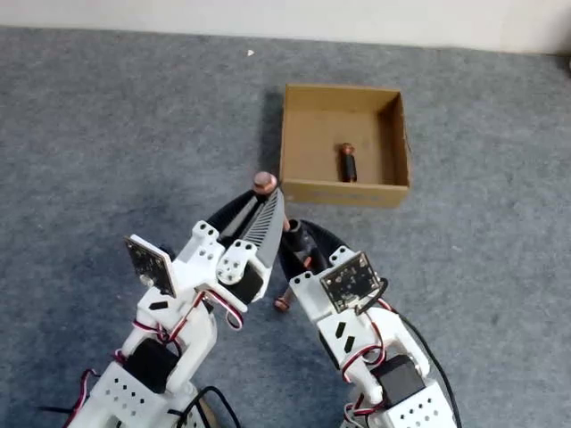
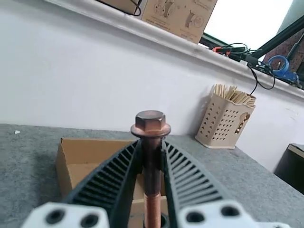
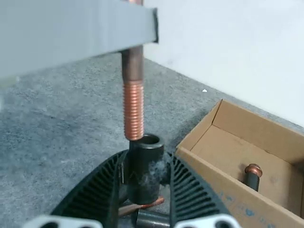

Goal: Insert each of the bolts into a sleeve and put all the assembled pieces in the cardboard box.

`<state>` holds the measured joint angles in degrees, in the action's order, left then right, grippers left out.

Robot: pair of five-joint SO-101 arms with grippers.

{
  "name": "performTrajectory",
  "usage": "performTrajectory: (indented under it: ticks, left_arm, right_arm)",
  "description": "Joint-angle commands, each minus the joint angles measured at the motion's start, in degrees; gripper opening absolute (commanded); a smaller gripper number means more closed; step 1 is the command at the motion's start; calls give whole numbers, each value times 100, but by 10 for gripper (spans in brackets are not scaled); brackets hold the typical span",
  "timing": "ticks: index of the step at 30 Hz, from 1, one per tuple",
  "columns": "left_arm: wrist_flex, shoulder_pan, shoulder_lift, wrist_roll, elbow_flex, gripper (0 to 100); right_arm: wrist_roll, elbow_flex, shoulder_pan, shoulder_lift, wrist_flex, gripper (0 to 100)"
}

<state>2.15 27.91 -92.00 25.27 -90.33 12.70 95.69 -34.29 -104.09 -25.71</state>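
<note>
While one assembled pc (image 1: 346, 162) already lies in the cardboard box (image 1: 343, 192), just beyond both my claws, pair no. 2 is mid-join. My L claw (image 2: 151, 145) is clamped on a copper bolt (image 2: 151, 124), gripping the shank below the hex head. My R claw (image 3: 147, 156), directly under it, is closed round a black sleeve (image 3: 145, 178). Bolt's long axis is vertical: head up, threaded end down, tip right at the sleeve mouth; can't tell if it's entered. Sleeve is upright too, bore up, axes approx in line. Under the R claw, on the carpet (image 1: 107, 134), lie another bolt (image 3: 142, 205) & prob. a spare sleeve (image 3: 152, 221). My read: 1 done, 1 in hand, 1+ left.
</note>
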Motion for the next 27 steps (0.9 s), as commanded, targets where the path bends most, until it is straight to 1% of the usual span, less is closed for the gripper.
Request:
performTrajectory:
  ticks: [1,6,10,15,18,22,27]
  left_arm:
    - [-158,154,4,35,48,6]
    - [-158,171,-4,44,-22,6]
    - [-132,171,-4,44,-66,6]
    - [-123,171,-4,44,-84,6]
    - [-123,171,-57,18,-295,6]
    - [-123,251,-57,-642,-418,7]
    - [-114,321,-57,-941,-637,8]
  right_arm:
    - [62,611,-57,-101,13,5]
    - [62,620,-233,-101,-4,5]
    - [62,629,-242,-110,-66,5]
    - [70,629,-215,-110,-66,5]
    - [70,611,-22,-110,-40,5]
    - [70,629,48,-110,-40,5]
    - [70,611,84,-110,-40,5]
